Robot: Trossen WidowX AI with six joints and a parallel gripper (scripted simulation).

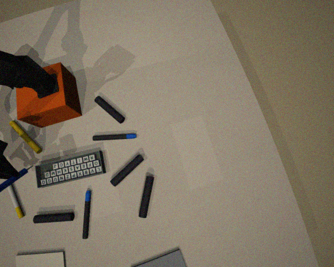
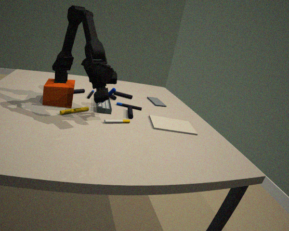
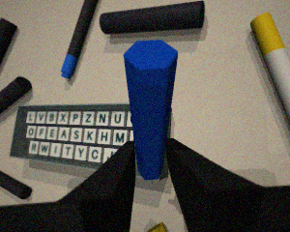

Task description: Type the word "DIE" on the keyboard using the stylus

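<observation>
My gripper [image 1: 16, 174] [image 3: 150, 146] is shut on the blue stylus [image 1: 6, 183] [image 2: 111, 91] [image 3: 151, 101]. In the top view the stylus is tilted, and its thin tip shows just left of the keyboard's left end; its height is hard to tell. The dark keyboard [image 1: 103, 162] [image 2: 105, 111] [image 3: 18, 132] has white letter keys in three rows. The I key [image 1: 78, 160] [image 3: 56, 151] and E key [image 1: 82, 166] [image 3: 52, 133] show. In the wrist view the stylus and a finger hide the keyboard's right end, with the D key. In the exterior view my gripper partly covers the keyboard.
A yellow marker [image 1: 25, 136] [image 2: 74, 110] and a white pen with a yellow end [image 1: 14, 198] [image 2: 116, 121] lie near the keyboard's left end. Several black cylinders and blue-ended pens lie around it. The orange block [image 1: 40, 100] [image 2: 57, 95] stands under the arm's base. Two flat pads lie farther off.
</observation>
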